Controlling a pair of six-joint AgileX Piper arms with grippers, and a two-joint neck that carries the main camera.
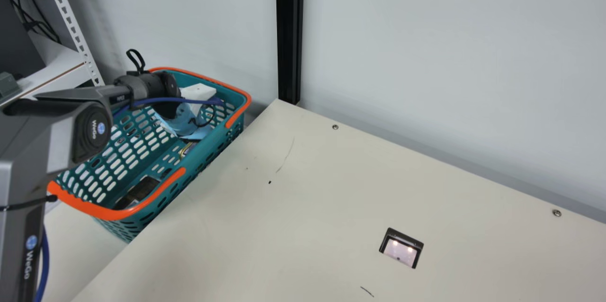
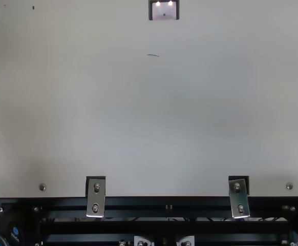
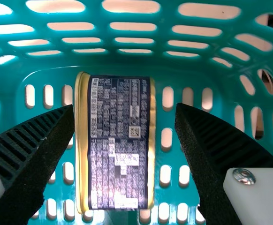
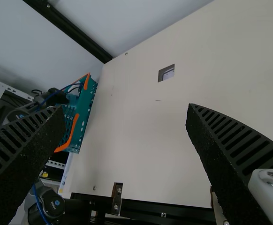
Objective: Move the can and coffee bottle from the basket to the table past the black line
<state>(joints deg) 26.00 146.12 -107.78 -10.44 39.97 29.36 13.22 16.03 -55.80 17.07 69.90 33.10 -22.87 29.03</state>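
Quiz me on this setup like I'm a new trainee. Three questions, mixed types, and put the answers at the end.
1. True or false: the can lies on its side in the basket.
2. Multiple choice: the teal basket has
a) yellow handles
b) orange handles
c) white handles
3. Fill in the blank: the fingers of the left gripper are ____, one to each side of the can.

Key: 1 true; 2 b; 3 open
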